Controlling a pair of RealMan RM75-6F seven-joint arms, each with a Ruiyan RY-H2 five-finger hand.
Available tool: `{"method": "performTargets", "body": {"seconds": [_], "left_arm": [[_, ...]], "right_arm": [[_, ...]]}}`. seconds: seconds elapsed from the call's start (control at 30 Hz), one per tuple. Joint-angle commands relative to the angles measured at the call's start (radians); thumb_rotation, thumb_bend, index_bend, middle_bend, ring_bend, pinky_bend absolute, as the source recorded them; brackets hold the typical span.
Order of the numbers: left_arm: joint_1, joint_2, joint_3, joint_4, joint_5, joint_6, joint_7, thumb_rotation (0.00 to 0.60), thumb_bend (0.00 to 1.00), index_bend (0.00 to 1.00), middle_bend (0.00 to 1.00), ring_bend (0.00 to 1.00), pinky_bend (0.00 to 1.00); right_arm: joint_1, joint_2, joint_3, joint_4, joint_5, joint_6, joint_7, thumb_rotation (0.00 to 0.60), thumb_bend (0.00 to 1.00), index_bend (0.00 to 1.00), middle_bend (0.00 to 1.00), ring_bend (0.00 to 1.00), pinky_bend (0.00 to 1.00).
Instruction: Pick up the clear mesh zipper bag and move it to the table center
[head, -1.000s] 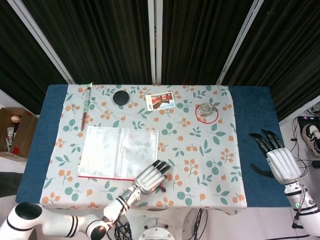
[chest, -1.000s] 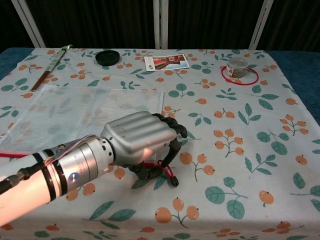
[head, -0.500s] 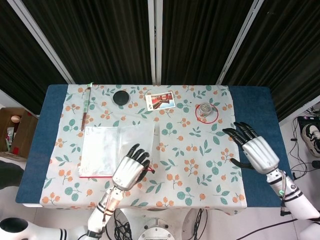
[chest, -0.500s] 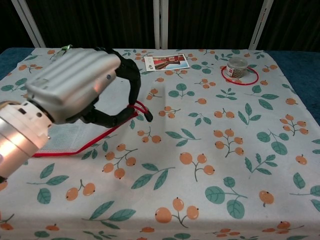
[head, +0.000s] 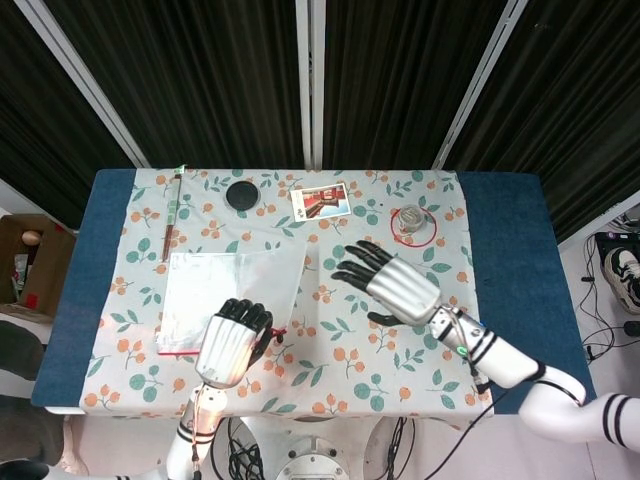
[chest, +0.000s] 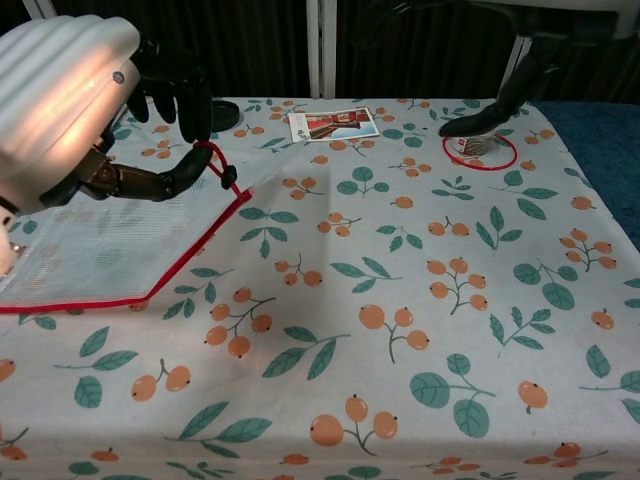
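Note:
The clear mesh zipper bag (head: 225, 290) with its red edge lies on the left half of the table (head: 400, 360); its near right corner is lifted and folded back. My left hand (head: 232, 343) hangs over that corner and pinches the red pull loop (chest: 216, 166) at the bag (chest: 110, 240). In the chest view the left hand (chest: 65, 100) fills the upper left, raised above the cloth. My right hand (head: 392, 283) hovers over the table's middle with fingers spread and nothing in it. Only its thumb (chest: 500, 105) and underside show in the chest view.
At the back of the table stand a black round lid (head: 240, 195), a postcard (head: 320, 200) and a small jar inside a red ring (head: 411, 224). A thin stick (head: 171, 215) lies at the far left. A cardboard box (head: 25, 265) sits beside the table's left end.
My left hand has risen and shifted to the left, lifting the bag's corner by the red loop. My right hand has swung in from the right edge to above the table's middle.

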Motion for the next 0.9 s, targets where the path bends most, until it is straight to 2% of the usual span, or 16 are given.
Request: {"method": "performTargets", "body": {"seconds": [0.03, 0.3, 0.47, 0.9], "left_arm": [[0.009, -0.008, -0.011, 0.005, 0.001, 0.001, -0.004, 0.600, 0.37, 0.70, 0.59, 0.51, 0.52], [0.031, -0.008, -0.029, 0.003, 0.007, 0.003, -0.025, 0.600, 0.37, 0.70, 0.60, 0.52, 0.52], [0.041, -0.002, -0.037, -0.001, 0.014, -0.001, -0.037, 0.600, 0.37, 0.70, 0.60, 0.52, 0.52], [0.059, 0.008, -0.052, -0.012, 0.016, -0.018, -0.061, 0.600, 0.37, 0.70, 0.60, 0.52, 0.52]], "right_arm": [[0.076, -0.082, 0.031, 0.024, 0.061, -0.078, -0.053, 0.600, 0.14, 0.20, 0.17, 0.01, 0.06], [0.167, -0.229, 0.034, 0.127, 0.139, -0.144, -0.075, 0.600, 0.14, 0.26, 0.18, 0.01, 0.06], [0.195, -0.316, 0.025, 0.206, 0.141, -0.126, -0.061, 0.600, 0.17, 0.33, 0.21, 0.03, 0.06], [0.241, -0.426, 0.000, 0.315, 0.113, -0.089, 0.077, 0.600, 0.22, 0.40, 0.26, 0.09, 0.08]]}}
